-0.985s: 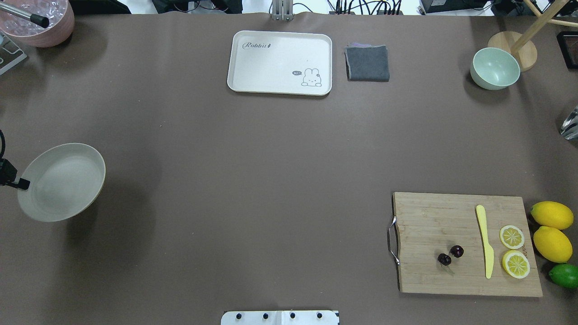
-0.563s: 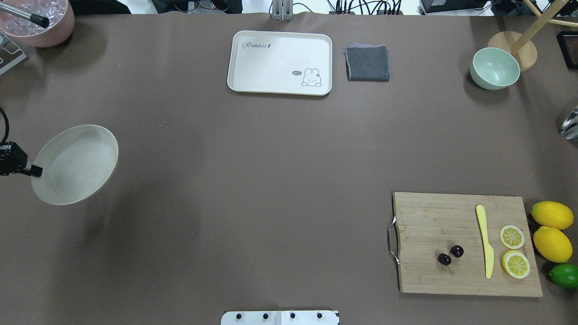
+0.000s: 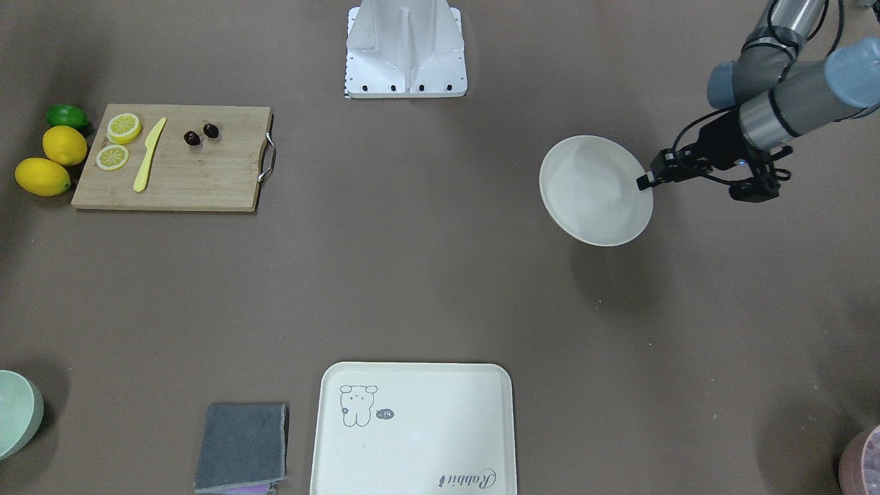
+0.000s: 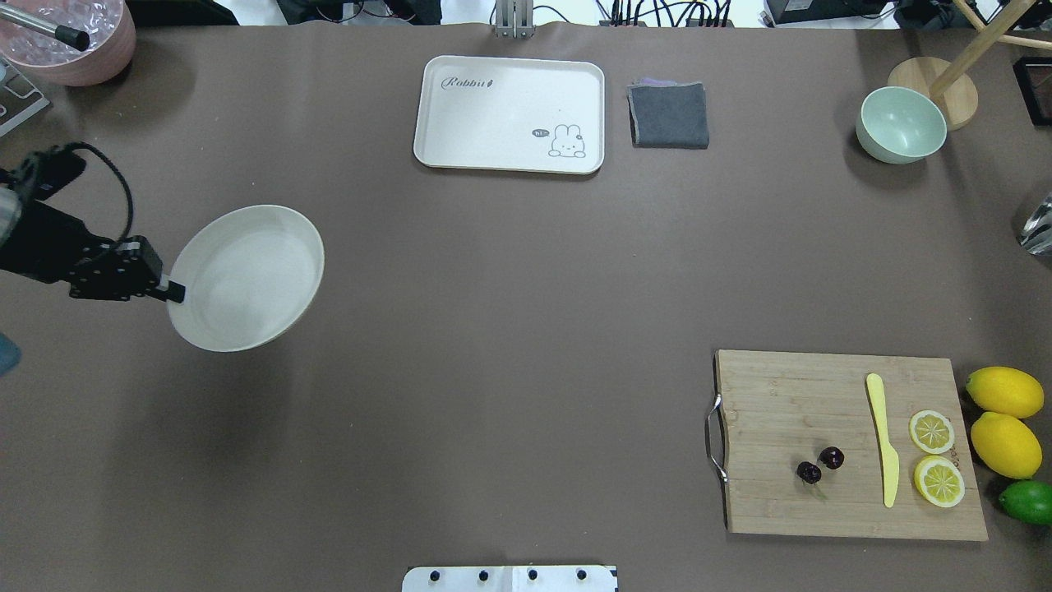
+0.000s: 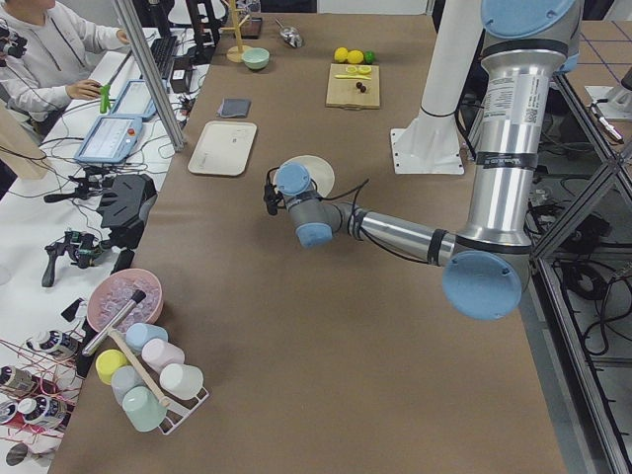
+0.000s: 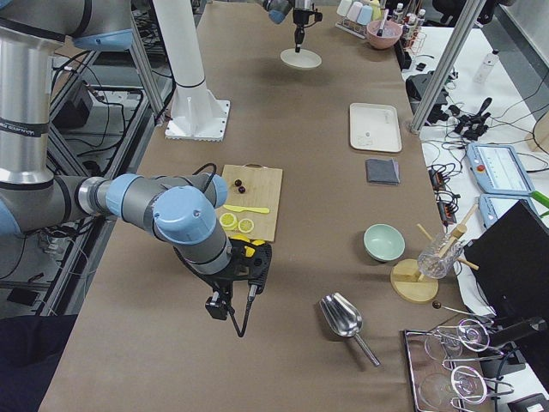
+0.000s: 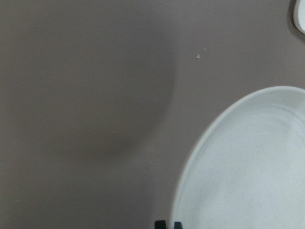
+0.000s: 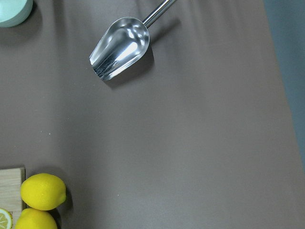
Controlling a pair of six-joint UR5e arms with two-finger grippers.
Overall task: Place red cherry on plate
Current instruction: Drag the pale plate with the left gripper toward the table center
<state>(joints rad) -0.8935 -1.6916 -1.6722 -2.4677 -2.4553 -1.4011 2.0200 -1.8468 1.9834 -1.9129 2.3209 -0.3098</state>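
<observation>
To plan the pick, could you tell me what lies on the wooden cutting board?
On the wooden cutting board lie a pair of dark maroon cherries, a yellow plastic knife and two lemon slices; most of the wood is bare.

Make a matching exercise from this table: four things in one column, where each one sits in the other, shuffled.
Things
1. plate
2. cherry
3. lime
4. cloth

Places
A. beside the tray
B. gripped at its rim by the left hand
C. on the board
D. off the board, next to the lemons

Pairs: 1-B, 2-C, 3-D, 4-A
</observation>
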